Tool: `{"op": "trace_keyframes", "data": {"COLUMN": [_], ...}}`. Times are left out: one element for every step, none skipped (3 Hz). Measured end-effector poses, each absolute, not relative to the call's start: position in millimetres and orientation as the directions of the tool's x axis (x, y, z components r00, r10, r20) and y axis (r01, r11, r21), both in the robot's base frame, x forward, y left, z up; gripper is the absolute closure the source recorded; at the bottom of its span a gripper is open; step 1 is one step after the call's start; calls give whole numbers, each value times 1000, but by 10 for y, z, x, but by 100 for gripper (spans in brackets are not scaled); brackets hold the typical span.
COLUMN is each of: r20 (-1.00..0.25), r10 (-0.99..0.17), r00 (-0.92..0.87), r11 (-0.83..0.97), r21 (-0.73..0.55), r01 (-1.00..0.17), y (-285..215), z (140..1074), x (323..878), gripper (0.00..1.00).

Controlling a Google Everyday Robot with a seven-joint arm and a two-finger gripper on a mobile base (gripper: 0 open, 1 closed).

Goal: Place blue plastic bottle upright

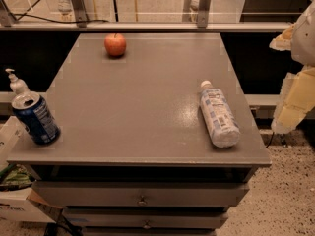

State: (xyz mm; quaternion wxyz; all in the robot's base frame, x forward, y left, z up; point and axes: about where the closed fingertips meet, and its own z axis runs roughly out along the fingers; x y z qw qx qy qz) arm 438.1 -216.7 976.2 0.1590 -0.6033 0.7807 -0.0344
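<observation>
The blue plastic bottle lies on its side near the right front corner of the grey cabinet top. It is clear with a pale blue-and-white label, and its white cap points toward the back. My gripper shows as a pale yellow-and-white shape at the right edge of the camera view. It is beyond the cabinet's right side, apart from the bottle and holding nothing that I can see.
A dark blue drink can stands at the front left corner, with a small white pump-top bottle just behind it. A red apple sits at the back. Drawers are below the top. A rail runs behind.
</observation>
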Motion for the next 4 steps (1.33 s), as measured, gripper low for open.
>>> {"op": "trace_keyframes", "data": {"r20": [-207, -232, -257, -294], "r10": [-953, -940, -917, -856], "r00": [-221, -252, -305, -426], "r11": [270, 307, 370, 499], "r21": [-246, -249, -259, -250], "r01": [-931, -918, -892, -830], "y": [-2166, -2139, -2035, -1921], "z": [9762, 9755, 9675, 9543], "x": [4381, 4535, 4857, 5197], "gripper": [0, 0, 0, 0]}}
